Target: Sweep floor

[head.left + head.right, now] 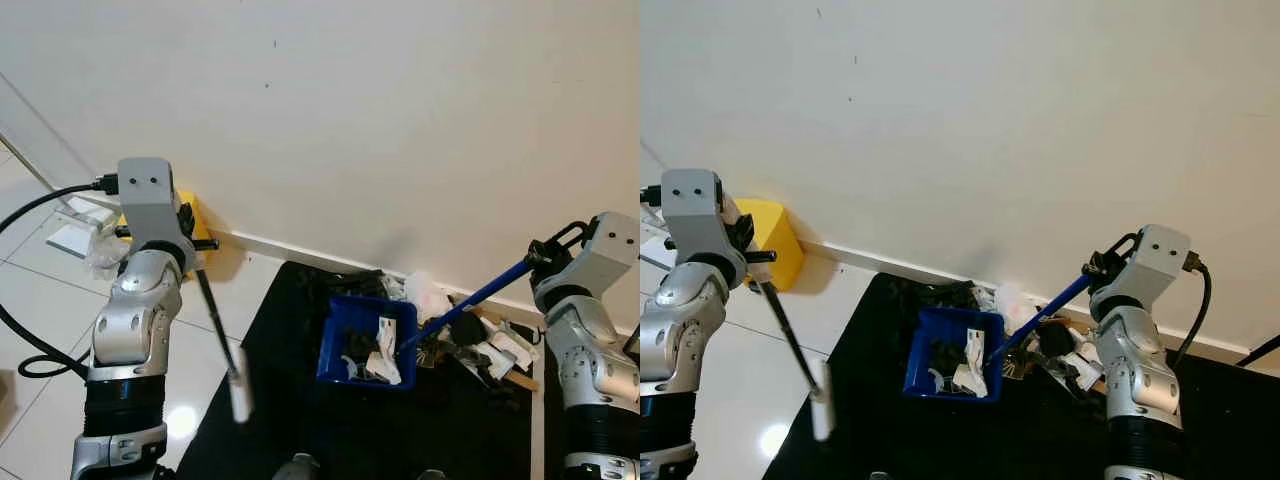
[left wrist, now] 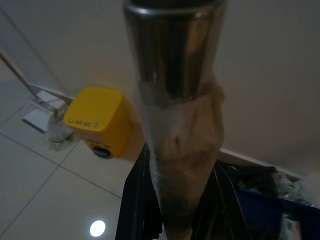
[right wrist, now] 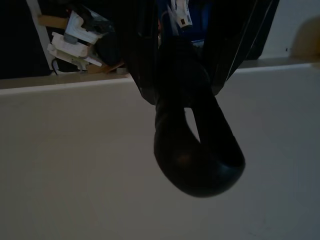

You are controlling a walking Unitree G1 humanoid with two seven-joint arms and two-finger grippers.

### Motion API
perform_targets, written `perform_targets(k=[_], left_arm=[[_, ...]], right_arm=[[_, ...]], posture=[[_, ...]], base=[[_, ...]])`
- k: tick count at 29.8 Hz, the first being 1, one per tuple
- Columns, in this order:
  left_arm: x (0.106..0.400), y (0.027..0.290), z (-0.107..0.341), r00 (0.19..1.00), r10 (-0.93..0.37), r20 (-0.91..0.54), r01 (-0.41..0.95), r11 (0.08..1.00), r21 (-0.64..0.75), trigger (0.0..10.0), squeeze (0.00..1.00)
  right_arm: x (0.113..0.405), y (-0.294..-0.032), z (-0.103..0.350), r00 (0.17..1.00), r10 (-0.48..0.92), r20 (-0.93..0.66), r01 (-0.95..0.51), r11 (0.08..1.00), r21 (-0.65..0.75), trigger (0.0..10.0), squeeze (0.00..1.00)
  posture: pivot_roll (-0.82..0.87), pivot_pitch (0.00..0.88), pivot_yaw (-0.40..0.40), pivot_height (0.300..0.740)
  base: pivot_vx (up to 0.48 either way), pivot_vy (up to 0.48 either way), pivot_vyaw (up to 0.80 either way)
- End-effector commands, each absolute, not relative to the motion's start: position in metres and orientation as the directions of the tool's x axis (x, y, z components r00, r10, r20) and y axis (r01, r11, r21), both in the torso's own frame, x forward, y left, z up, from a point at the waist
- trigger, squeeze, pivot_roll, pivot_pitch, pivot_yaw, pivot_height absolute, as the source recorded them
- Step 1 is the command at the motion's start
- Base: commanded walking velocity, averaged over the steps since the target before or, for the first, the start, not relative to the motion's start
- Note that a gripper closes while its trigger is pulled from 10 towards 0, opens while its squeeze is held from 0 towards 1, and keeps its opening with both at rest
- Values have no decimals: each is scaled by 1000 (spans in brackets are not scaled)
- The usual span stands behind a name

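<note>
Claw work first: the right claw (image 1: 1102,268) is closed around the black looped end of a blue dustpan handle (image 1: 1040,316), which slants down from near the wall toward the blue dustpan (image 1: 362,340). The left claw (image 1: 190,243) grips the upper end of a thin dark broom pole (image 1: 215,320) with a metal, tape-wrapped section close to the wrist camera; the pole runs down and inward to a white broom head at its lower end, over the black mat (image 1: 300,430).

The dustpan sits on the mat near the wall and already holds crumpled white paper (image 1: 385,350) and dark scraps. More litter (image 1: 495,350), white and black pieces and a strip of cardboard, lies just beside it on the robot's right, along the skirting. A yellow box (image 2: 97,120) stands against the wall on the left, on pale floor tiles (image 1: 40,300).

Judging by this, sweeping is under way with part of the debris collected. Both handles look stiff and light, but long, so a grip at the far end gives little control of the head; the metal section may be slippery, and the taped part looks the surer hold. The litter seems light and apt to scatter under a brisk stroke.
</note>
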State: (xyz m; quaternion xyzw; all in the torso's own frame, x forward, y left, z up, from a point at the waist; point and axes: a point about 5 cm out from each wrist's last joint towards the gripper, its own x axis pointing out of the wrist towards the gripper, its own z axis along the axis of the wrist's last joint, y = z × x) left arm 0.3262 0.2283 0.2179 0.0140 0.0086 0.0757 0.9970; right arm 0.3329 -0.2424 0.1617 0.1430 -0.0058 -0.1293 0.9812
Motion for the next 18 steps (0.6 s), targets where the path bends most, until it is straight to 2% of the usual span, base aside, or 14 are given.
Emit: perform_targets(k=[1, 5, 7, 10, 14, 18], left_arm=[[323, 231, 220, 984, 178, 17, -178, 983, 51, 10000, 0], [323, 232, 220, 982, 186, 13, -186, 981, 49, 10000, 0], [324, 233, 220, 982, 188, 17, -189, 979, 79, 10000, 0], [325, 234, 222, 983, 180, 41, -183, 977, 107, 10000, 0], [326, 236, 226, 982, 177, 65, -184, 975, 126, 10000, 0], [325, 246, 227, 976, 204, 76, -212, 970, 118, 10000, 0]], right_arm=[[334, -241, 179, 966, -254, 45, 224, 913, 342, 10000, 0], [333, -241, 189, 963, -259, 71, 211, 894, 396, 10000, 0], [332, -245, 214, 950, -277, 142, 189, 877, 442, 10000, 0], [331, -247, 226, 944, -276, 181, 173, 881, 441, 10000, 0], [331, -246, 225, 950, -257, 176, 167, 897, 409, 10000, 0], [330, -233, 193, 966, -236, 103, 178, 902, 394, 10000, 0]], posture=[[36, 112, 61, 740], [37, 109, 59, 740], [30, 103, 61, 740], [30, 103, 61, 740], [24, 99, 61, 740], [22, 89, 57, 740]], base=[[0, 0, 0], [0, 0, 0], [0, 0, 0], [0, 0, 0], [0, 0, 0], [0, 0, 0]])
